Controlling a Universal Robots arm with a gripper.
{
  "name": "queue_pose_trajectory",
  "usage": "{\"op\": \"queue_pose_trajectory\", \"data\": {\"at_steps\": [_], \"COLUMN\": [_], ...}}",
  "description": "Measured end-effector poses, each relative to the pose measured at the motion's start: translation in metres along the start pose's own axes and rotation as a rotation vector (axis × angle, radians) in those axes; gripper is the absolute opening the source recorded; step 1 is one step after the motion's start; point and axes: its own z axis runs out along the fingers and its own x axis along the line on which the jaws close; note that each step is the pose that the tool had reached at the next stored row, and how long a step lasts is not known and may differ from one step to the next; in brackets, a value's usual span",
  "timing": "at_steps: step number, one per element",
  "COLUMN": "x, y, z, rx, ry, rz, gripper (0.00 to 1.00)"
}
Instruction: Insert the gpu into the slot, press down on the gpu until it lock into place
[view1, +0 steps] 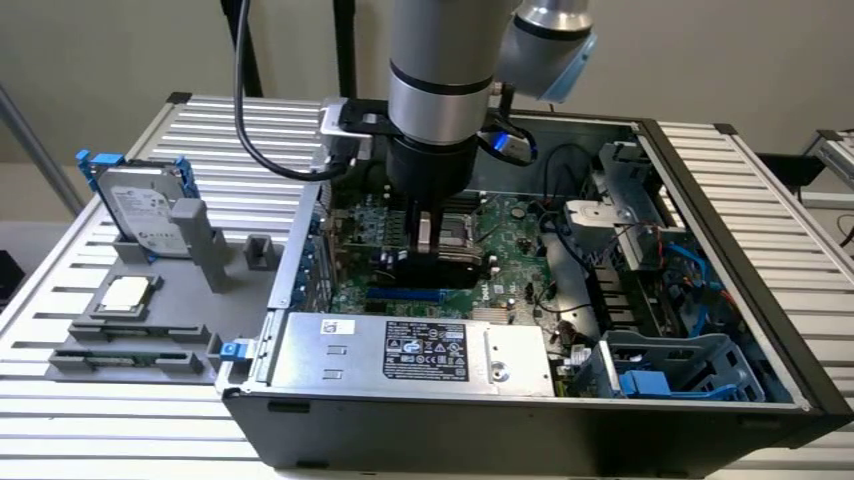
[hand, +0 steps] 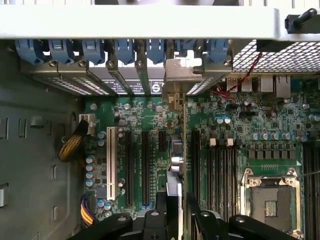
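Observation:
My gripper (view1: 434, 250) reaches down into the open computer case (view1: 747, 230) and is shut on the gpu (view1: 437, 268), a black-faced card held upright on its edge low over the green motherboard (view1: 514, 235). The bright-blue slot (view1: 407, 297) lies just in front of the card's lower edge; I cannot tell whether they touch. In the wrist view the gpu (hand: 173, 182) runs edge-on between the black fingers (hand: 202, 220) of the gripper (hand: 177, 212). Its silver end bracket (hand: 179, 75) sits at the case's rear openings.
A grey hard drive with blue rails (view1: 140, 215), a processor chip (view1: 124, 293) and a memory stick (view1: 127, 360) rest on fixtures at the exterior view's left. The power supply (view1: 414, 350) borders the board. The processor socket (hand: 272, 197), memory slots (hand: 220, 180) and a white slot (hand: 111, 162) flank the card.

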Motion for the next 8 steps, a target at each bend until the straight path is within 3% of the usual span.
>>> {"op": "queue_pose_trajectory", "data": {"at_steps": [8], "x": [0.0001], "y": [0.0005], "z": [0.0009], "rx": [-0.0002], "ry": [0.0000], "rz": [0.000], "gripper": [0.26]}}
